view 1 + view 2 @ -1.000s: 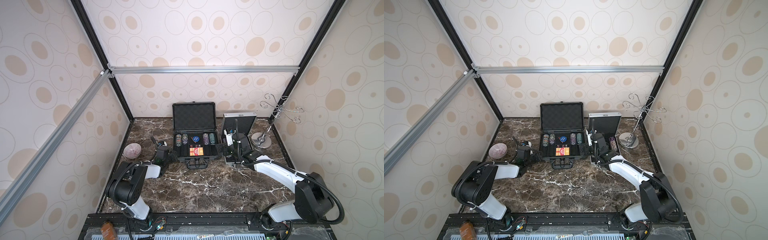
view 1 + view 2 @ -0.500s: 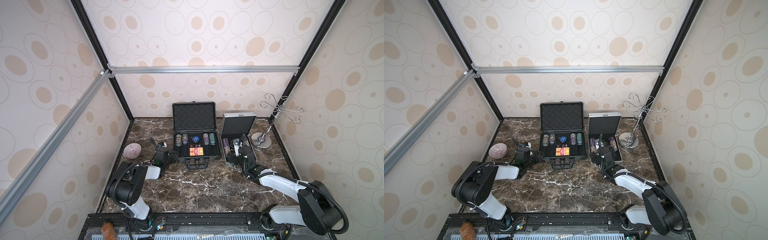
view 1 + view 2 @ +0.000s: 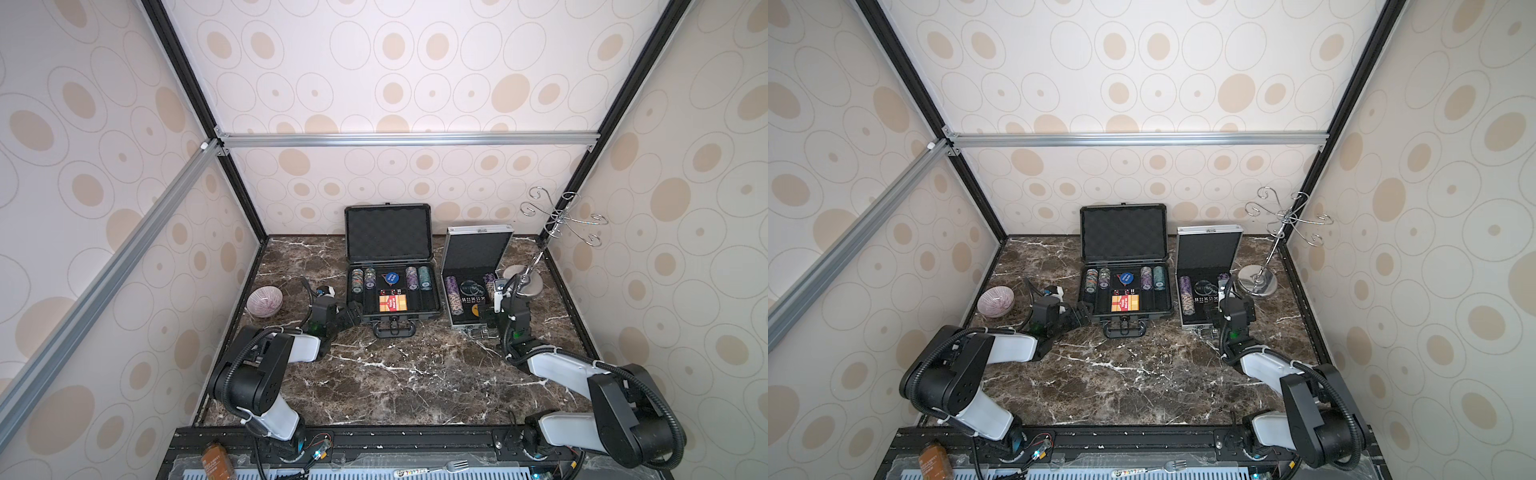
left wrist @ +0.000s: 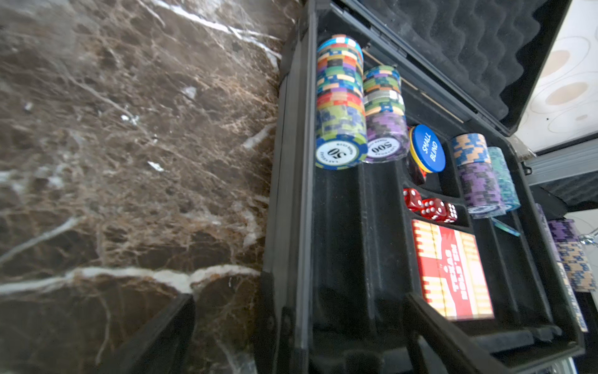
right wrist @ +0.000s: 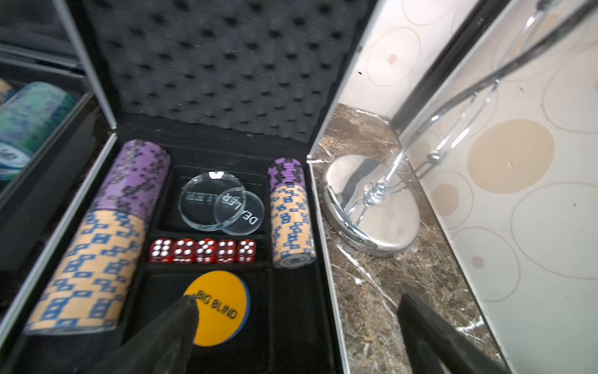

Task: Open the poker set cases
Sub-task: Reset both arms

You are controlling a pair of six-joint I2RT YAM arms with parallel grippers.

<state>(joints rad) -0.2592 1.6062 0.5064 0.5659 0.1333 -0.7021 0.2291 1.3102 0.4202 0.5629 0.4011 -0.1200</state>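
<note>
Right of the dark grey poker case [image 3: 388, 232], lid upright: silver aluminium poker case [image 3: 473, 249], lid also raised. Both probably rigid, weighted by chips [image 4: 339, 107]; best held by the lid's front rim. Left gripper [image 4: 301, 297], at the grey case's front-left corner, and right gripper [image 5: 297, 299], further right: jaws wide, empty.

The counter [image 3: 395, 374] looked like polished brown marble, glossy with white veins. The dark case [image 3: 388, 232] had a matt, plastic-looking shell and wavy black foam in its lid. The silver case [image 3: 476, 249] showed bright metal edging around dimpled black foam. Its dealer buttons [image 5: 210, 200] were clear, glassy discs, and the dice [image 5: 202, 251] were see-through red plastic. The card box [image 4: 453, 268] looked like printed paperboard, and the stand [image 5: 372, 207] was mirror-shiny chrome, reflections everywhere.
</note>
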